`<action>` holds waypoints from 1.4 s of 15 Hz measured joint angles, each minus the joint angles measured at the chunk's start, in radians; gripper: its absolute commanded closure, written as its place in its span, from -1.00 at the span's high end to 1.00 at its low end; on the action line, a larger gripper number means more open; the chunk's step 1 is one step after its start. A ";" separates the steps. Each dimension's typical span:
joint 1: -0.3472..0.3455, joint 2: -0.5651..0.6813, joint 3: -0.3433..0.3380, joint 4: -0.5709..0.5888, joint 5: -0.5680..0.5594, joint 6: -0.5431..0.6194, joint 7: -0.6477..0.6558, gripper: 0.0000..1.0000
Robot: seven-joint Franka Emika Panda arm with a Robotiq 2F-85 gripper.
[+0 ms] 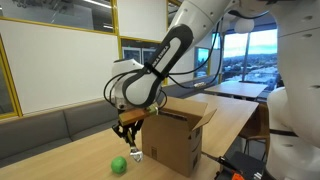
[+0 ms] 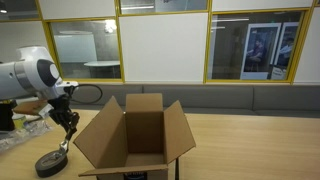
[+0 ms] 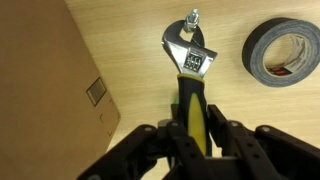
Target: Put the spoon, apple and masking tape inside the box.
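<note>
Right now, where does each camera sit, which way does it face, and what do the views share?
Exterior view: beside the table, facing the box side-on, apple in front; arm and gripper show.
Exterior view: looks into the open box; arm at picture left, masking tape below it.
Wrist view: looks down at the table; fingers around a wrench.
Shared: all three show the box; the wrist view also shows the masking tape.

legible text: none | box (image 3: 45, 70): small label (image 3: 96, 92), print too fine | adjustable wrench (image 3: 190, 80): head markings blurred (digits or letters, cannot tell)
</note>
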 measured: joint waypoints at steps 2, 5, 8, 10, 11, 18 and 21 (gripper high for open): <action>-0.030 -0.087 0.039 0.001 -0.038 -0.076 0.014 -0.68; -0.095 -0.197 0.105 0.006 -0.067 -0.177 0.019 -0.68; -0.169 -0.274 0.147 0.009 -0.079 -0.239 0.013 -0.69; -0.218 -0.300 0.154 0.013 -0.085 -0.261 -0.007 -0.69; -0.245 -0.304 0.154 0.018 -0.086 -0.270 -0.023 -0.69; -0.412 -0.268 0.127 0.100 -0.118 -0.306 -0.166 -0.69; -0.452 -0.229 0.101 0.162 -0.121 -0.329 -0.214 -0.69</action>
